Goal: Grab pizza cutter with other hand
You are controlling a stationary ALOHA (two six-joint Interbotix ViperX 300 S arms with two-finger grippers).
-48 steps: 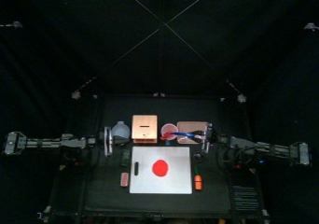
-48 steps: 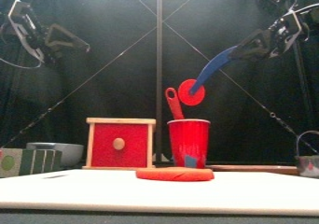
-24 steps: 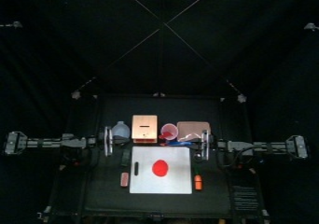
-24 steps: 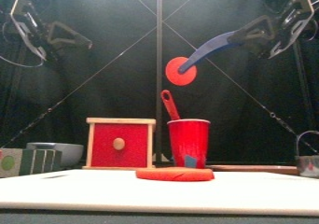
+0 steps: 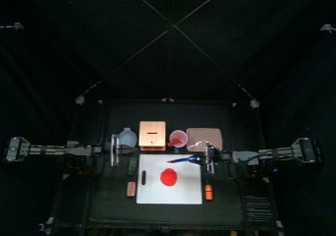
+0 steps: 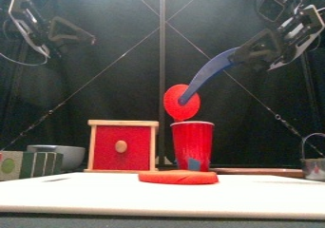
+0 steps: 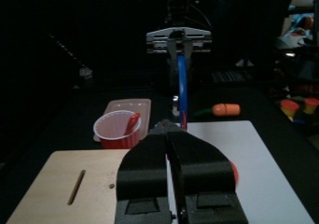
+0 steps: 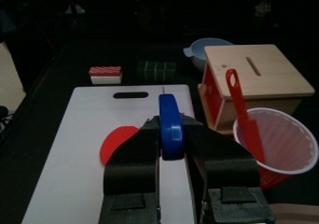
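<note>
The right pincer [image 6: 260,51] is clamping the pizza cutter [image 6: 203,80] by its blue handle, above the white cutting board. The left pincer [image 6: 86,37] is hanging opposite, its spread unclear. It should be approaching level, closing on free handle before any release.

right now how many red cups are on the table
1. The cup stands at the back middle of the table, right of the red-fronted wooden box, with a red utensil in it. Others could be hidden behind the box.
</note>
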